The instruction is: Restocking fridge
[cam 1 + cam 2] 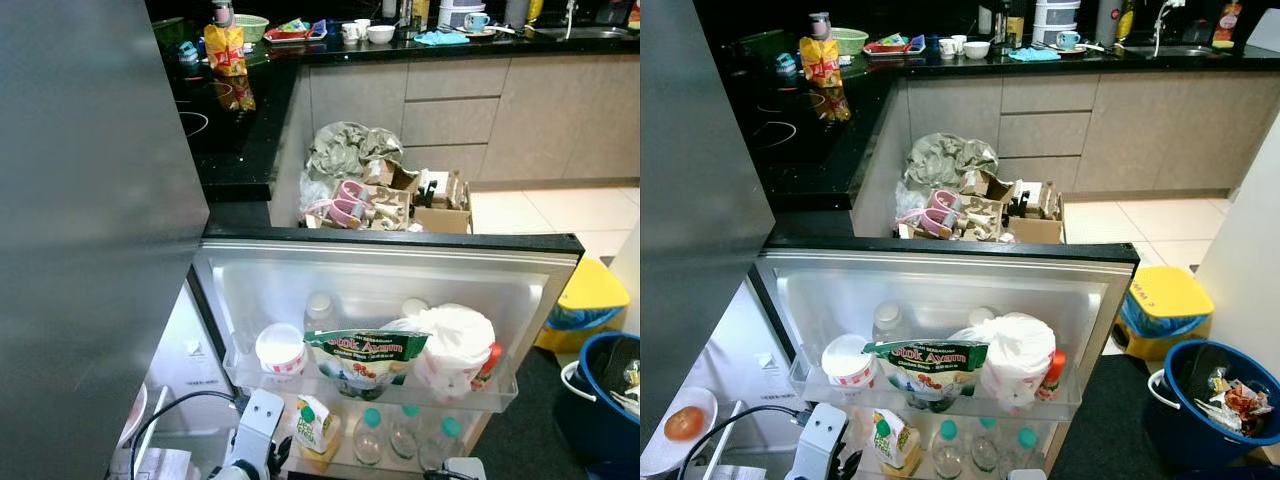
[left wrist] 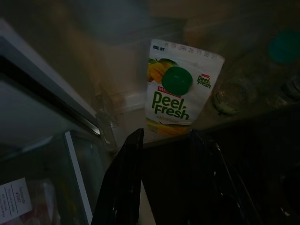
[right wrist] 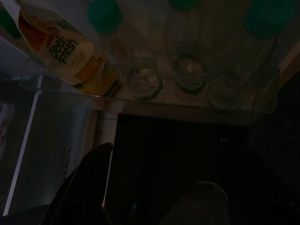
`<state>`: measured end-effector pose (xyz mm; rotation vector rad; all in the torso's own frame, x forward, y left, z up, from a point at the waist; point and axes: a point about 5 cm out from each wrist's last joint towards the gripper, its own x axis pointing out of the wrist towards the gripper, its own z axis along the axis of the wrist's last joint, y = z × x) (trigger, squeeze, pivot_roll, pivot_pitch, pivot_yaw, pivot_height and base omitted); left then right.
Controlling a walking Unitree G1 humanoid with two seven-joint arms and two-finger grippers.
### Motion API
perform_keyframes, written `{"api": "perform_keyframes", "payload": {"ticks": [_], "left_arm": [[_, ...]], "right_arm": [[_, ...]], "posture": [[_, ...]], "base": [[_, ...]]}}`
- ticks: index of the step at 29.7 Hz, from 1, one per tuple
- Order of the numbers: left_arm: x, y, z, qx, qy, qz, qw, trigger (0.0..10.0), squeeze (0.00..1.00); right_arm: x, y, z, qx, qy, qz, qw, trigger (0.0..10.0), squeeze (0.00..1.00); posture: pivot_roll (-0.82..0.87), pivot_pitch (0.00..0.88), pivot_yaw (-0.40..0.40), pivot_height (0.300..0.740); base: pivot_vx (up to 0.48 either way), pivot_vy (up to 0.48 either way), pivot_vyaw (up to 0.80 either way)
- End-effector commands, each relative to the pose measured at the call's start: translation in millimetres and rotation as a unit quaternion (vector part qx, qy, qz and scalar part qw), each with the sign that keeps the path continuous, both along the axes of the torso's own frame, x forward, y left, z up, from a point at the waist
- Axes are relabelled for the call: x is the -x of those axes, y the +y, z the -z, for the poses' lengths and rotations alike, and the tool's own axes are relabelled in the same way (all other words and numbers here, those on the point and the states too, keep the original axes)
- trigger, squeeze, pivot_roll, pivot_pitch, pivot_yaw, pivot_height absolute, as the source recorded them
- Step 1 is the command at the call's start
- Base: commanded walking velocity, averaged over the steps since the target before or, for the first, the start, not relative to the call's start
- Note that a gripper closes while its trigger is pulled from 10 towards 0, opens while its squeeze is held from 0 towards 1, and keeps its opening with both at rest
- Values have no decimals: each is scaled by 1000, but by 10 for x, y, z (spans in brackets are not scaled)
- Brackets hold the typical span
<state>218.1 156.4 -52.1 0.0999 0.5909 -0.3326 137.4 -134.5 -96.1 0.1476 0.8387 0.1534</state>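
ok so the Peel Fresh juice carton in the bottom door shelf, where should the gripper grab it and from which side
Probably by the upper body of the Peel Fresh carton, just under its green cap, coming from the open front where the left gripper hovers. The carton stands at the shelf's left end, its lower part behind the shelf rail, with teal-capped bottles on its right, so the flat sides above the rail are the free part.

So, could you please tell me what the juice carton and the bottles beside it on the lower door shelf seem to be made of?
The Peel Fresh juice carton looks like coated paperboard: printed flat faces, folded edges and a green plastic screw cap. The bottles look like clear glass or hard plastic, I cannot tell which; you can see through them, and they carry teal caps. The door shelf holding them seems to be clear plastic.
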Motion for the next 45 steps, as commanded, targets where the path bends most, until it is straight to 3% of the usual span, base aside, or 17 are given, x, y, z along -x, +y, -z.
{"api": "perform_keyframes", "payload": {"ticks": [1, 10, 18, 19, 23, 33, 45], "left_arm": [[-7, -10, 4, 11, 6, -11, 1000, 10000, 0], [-31, -4, -6, 31, 8, -37, 999, 10000, 0], [-76, -16, -28, 41, 9, -42, 998, 10000, 0], [-82, -18, -30, 42, 9, -43, 998, 10000, 0], [-83, -18, -31, 42, 9, -44, 998, 10000, 0], [-62, -1, -19, 45, 11, -55, 997, 10000, 0], [-32, 17, -2, 42, 13, -57, 997, 10000, 0]], "right_arm": [[65, 70, 16, -5, 3, 1, 1000, 10000, 0], [-3, 41, -5, -4, -4, 23, 1000, 10000, 0], [-169, -255, -62, 7, -13, 27, 1000, 10000, 0], [-248, -457, -107, 13, -18, 30, 999, 10000, 0], [-304, -650, -159, 17, -25, 33, 999, 10000, 0], [-307, -684, -168, 16, -25, 25, 999, 10000, 0], [-280, -596, -147, 7, -22, 8, 1000, 10000, 0]], "posture": [[-82, 26, 13, 734], [-80, 26, 23, 734], [-84, 25, 22, 734], [-84, 25, 22, 734], [-84, 32, 20, 734], [-79, 40, 5, 734], [-78, 42, 1, 734]], "base": [[0, 0, 0], [0, -75, 0], [0, -442, 0], [0, -480, 0], [0, -480, 0], [0, -480, 0], [0, -480, 0]]}}
